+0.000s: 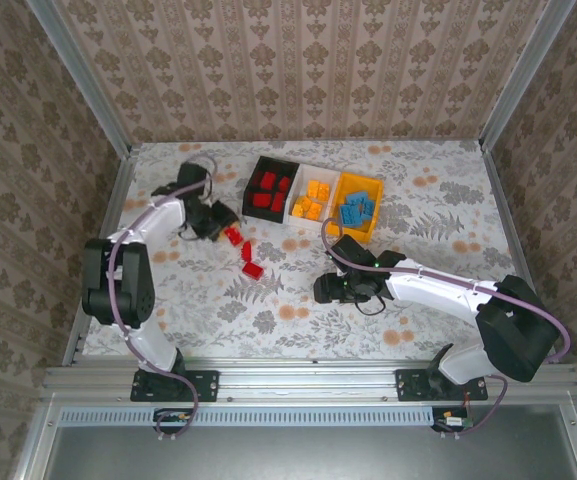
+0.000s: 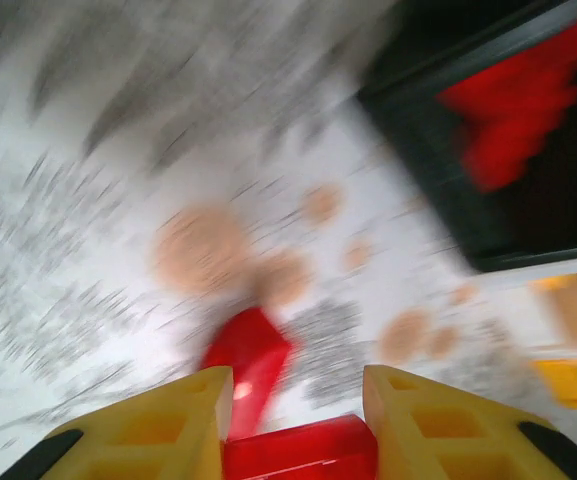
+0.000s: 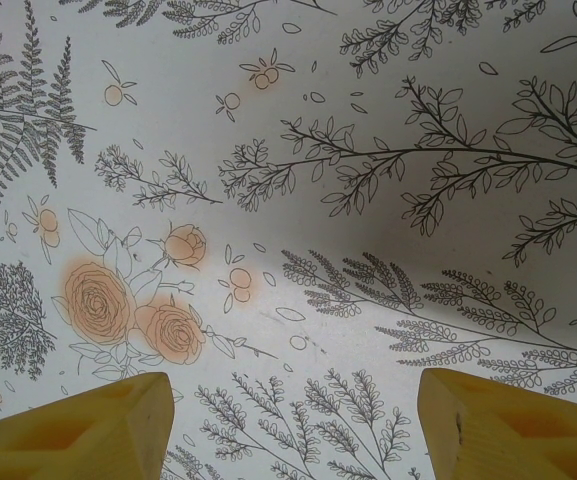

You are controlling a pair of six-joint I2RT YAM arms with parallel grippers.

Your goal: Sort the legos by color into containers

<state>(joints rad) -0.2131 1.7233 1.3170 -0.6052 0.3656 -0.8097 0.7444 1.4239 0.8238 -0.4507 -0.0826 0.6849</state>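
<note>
Top view: the row of bins (image 1: 290, 190) sits at the far middle of the table (image 1: 268, 320). The black bin (image 1: 251, 185) holds red legos (image 1: 268, 190), the white bin (image 1: 318, 170) orange ones (image 1: 311, 200), the yellow bin (image 1: 363, 179) blue ones (image 1: 358, 210). Orange and blue look finished. About three loose reds (image 1: 250, 262) lie just near-left of the black bin, so the job seems mostly done, with only these left. The left gripper (image 1: 225, 220) is at the farthest of them. The right gripper (image 1: 321, 289) hovers over bare cloth near the middle, well apart from any lego. The rail (image 1: 120, 185) runs close along the left arm's outer side. The way right towards the black bin is short and open, but that bin's near wall has to be cleared

Left wrist: blurred. The left gripper (image 2: 293, 420) is clamped on a red brick (image 2: 303, 452) that fills the gap between its fingers. Another red (image 2: 253, 355) lies just ahead, on the table well below it. The black bin (image 2: 423, 160) is far right, reds inside

Right wrist: the right gripper (image 3: 288, 420) has its fingers wide apart, nothing between, over bare table (image 3: 368, 250) with free room all round
</note>
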